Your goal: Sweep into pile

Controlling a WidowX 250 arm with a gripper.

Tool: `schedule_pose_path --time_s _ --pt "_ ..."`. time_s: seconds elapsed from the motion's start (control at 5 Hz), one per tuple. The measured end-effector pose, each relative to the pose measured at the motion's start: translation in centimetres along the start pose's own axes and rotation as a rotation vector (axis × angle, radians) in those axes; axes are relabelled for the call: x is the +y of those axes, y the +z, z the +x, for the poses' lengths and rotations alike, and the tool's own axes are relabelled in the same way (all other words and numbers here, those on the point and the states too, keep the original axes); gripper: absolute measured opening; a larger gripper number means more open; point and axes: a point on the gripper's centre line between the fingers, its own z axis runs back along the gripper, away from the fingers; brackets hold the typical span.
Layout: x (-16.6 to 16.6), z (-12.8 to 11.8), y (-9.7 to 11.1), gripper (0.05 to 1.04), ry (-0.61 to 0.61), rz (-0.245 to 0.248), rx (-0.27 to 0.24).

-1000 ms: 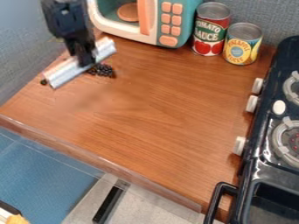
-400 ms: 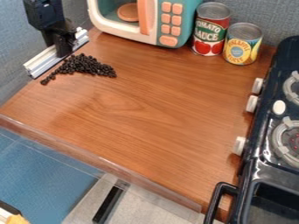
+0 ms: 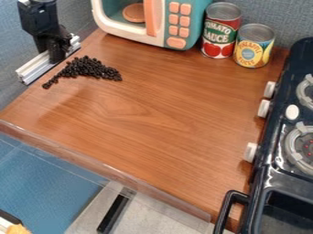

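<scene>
Beside the wall point(image 3: 12, 50), the gripper point(image 3: 56, 58), closed on a silvery bar point(image 3: 35, 68), backs away from black beads point(image 3: 85, 67) (a trailing heap), likely making room to sweep.

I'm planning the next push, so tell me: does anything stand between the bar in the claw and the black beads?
Nothing visible does. Only a narrow strip of brown counter separates the silver bar held in the claw from the black beads. The toy microwave stands off to the side.

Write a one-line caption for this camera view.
Black gripper with a pale metal bar beside a heap of small dark beads on a wooden counter.
</scene>
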Motion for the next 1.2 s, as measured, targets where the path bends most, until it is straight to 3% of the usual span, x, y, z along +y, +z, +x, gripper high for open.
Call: schedule_pose_path --time_s 0.4,1.0,1.2 --pt "-1.6 0.0 -0.9 0.381 0.049 -0.091 -0.031" --pt "-2.2 -1.7 -2.8 0.381 0.153 -0.044 -0.072" --pt "-2.7 -1.9 -2.8 0.381 0.168 -0.069 -0.076"
